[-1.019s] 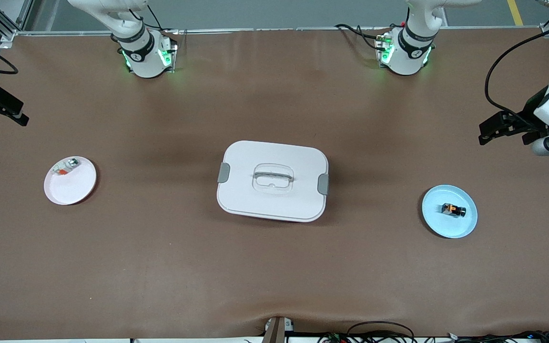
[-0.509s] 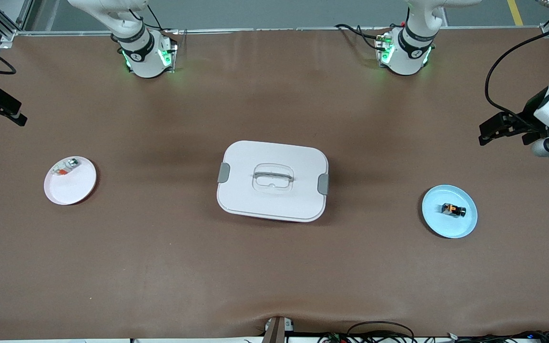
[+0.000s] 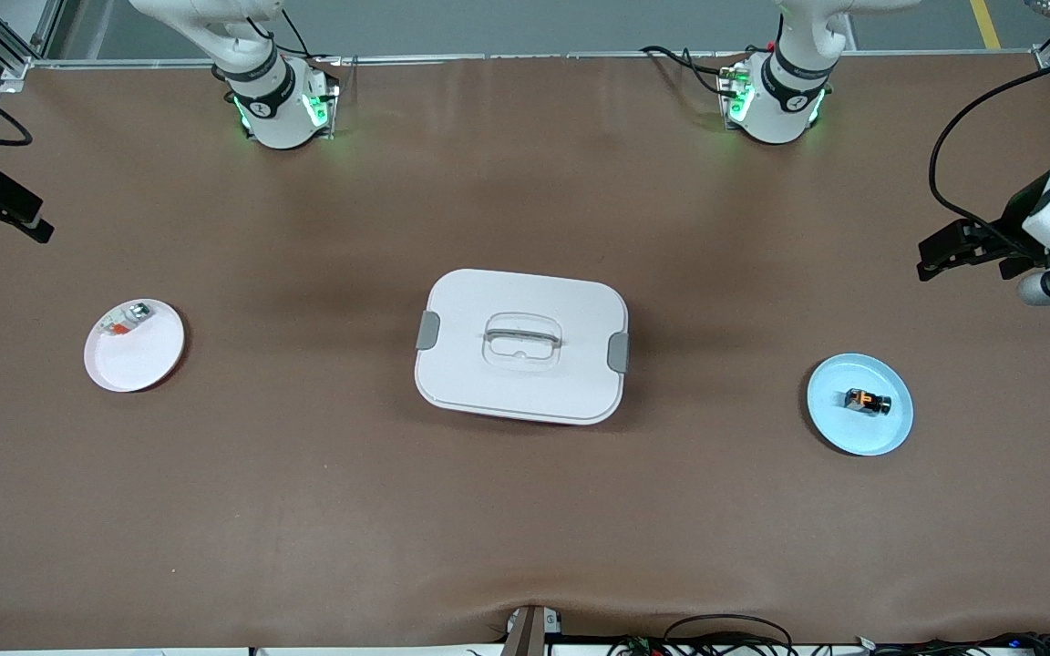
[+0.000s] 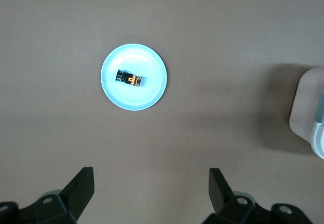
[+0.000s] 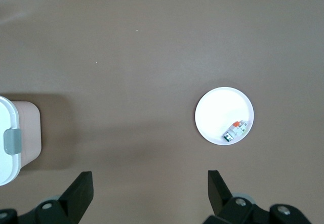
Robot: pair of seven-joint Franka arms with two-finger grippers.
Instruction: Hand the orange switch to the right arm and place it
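The orange switch, a tiny black block with orange marks, lies on a light blue plate toward the left arm's end of the table; it also shows in the left wrist view on the plate. My left gripper is up in the air over bare table at that end, open and empty. My right gripper is up over the table edge at the right arm's end, open and empty.
A white lidded box with grey latches stands mid-table. A white plate holds a clear-silver part with an orange-red bit, also in the right wrist view. Cables hang by the left arm.
My left gripper has drifted slightly toward the table's end. My right gripper has barely shifted. The switch and plates have not moved.
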